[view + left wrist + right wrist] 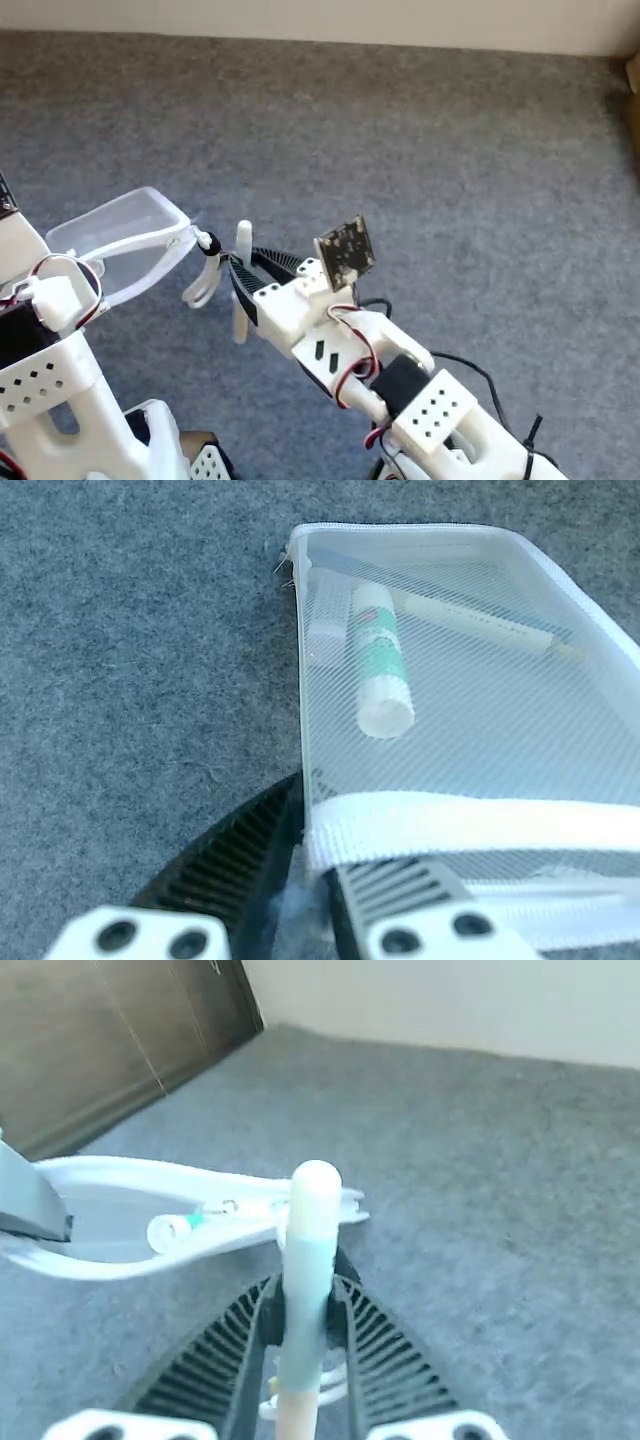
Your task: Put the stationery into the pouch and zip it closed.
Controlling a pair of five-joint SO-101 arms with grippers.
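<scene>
A translucent white mesh pouch is held up off the carpet at the left; my left gripper is shut on its edge. Inside the pouch lie a green-labelled glue stick, a long pen and a small pale block. A white strap loop hangs from the pouch's corner. My right gripper is shut on a white pen that stands upright right beside that corner. In the right wrist view, the white pen stands between the fingers, with the pouch and its mouth just beyond.
Grey carpet covers the surface all around. A pale wall strip runs along the far edge. A wooden panel stands beyond the pouch in the right wrist view.
</scene>
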